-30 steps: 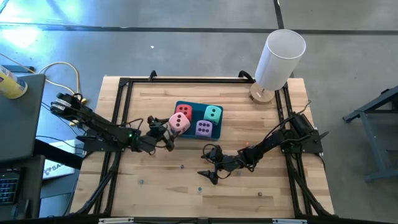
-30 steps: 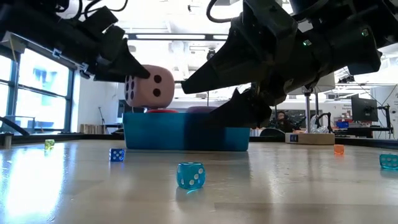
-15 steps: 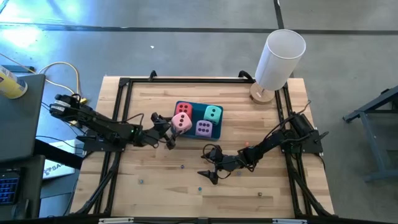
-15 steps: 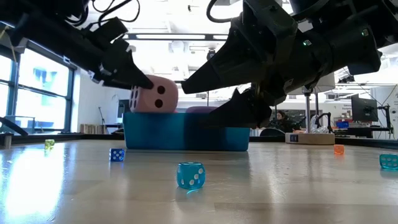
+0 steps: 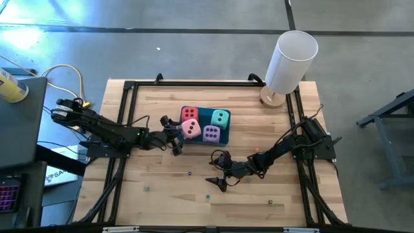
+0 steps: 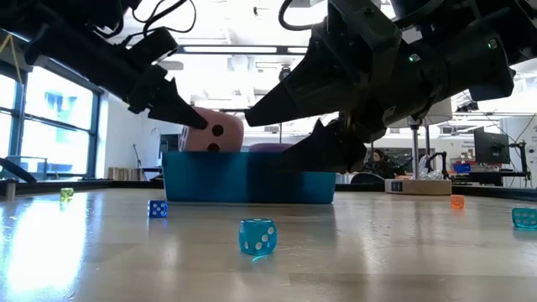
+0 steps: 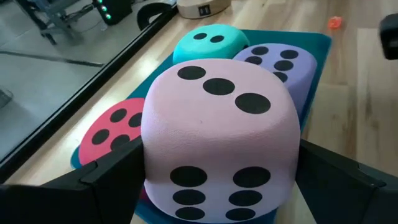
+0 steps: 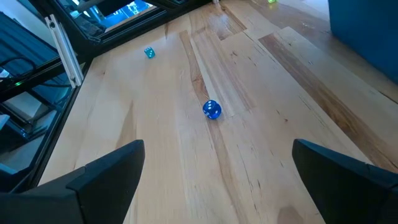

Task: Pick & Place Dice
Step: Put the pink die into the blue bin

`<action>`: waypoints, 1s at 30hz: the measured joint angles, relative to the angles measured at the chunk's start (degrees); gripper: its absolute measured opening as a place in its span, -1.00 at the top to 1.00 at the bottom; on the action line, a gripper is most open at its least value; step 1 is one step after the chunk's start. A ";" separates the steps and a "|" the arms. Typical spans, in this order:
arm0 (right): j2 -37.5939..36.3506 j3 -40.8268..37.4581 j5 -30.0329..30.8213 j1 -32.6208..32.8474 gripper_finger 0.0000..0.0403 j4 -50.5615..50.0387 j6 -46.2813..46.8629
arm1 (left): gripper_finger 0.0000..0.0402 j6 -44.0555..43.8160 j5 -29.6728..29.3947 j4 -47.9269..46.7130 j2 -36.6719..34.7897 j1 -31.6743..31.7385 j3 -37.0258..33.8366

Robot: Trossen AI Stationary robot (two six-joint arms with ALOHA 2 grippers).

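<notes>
The blue tray (image 5: 206, 110) holds a red die (image 5: 189, 114), a teal die (image 5: 221, 118) and a purple die (image 5: 211, 134). At the tray's left near corner my left gripper (image 5: 183, 133) is shut on the pink die (image 7: 217, 137). In the low view the pink die (image 6: 214, 131) shows with its lower part behind the tray's wall (image 6: 252, 178); whether it touches the tray's floor I cannot tell. My right gripper (image 5: 217, 170) stands open over bare wood, nearer the table's near edge than the tray, with nothing between its fingers. My left gripper pinches the pink die by two opposite side faces (image 7: 148, 163) between its two fingers (image 7: 106, 182). The fingers reach in from the table's left, slanting a little downward. The die sits upright with its three-dot face up, over the tray's left near corner.
Tiny dice lie scattered on the wood: a blue one (image 8: 212, 110) ahead of my right gripper, a teal one (image 6: 257, 236) and a blue one (image 6: 158, 208) toward the near edge. A white cylinder (image 5: 291, 57) on a wooden base stands at the far right corner.
My left gripper has swung toward the tray with the pink die and has rolled about its own axis. The die, which stood above the tray's rim, now shows lower, partly behind the tray's wall.
</notes>
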 joint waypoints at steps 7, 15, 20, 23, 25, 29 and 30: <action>0.00 0.00 0.00 0.00 -0.98 0.00 0.00 | -0.77 -0.86 -0.20 0.02 0.00 0.61 0.00; 0.00 0.00 0.00 0.00 -0.98 0.00 0.00 | -0.78 5.03 -0.27 0.02 0.02 0.61 0.00; 0.00 0.00 0.00 0.00 -0.98 0.00 0.01 | -0.78 9.97 5.03 0.34 0.02 0.65 0.00; 0.00 0.00 0.00 0.00 -0.98 0.00 0.00 | -0.78 10.05 6.29 0.48 0.02 0.61 0.00; 0.00 0.00 0.00 0.00 -0.98 0.00 0.00 | -0.78 10.49 6.34 0.48 0.02 0.61 0.00; 0.00 0.00 0.00 0.00 -0.98 0.00 0.01 | -0.78 12.01 6.54 0.37 0.02 0.61 0.00; 0.00 0.00 0.00 0.00 -0.98 0.00 0.02 | -0.78 11.94 6.83 0.37 0.02 0.61 0.00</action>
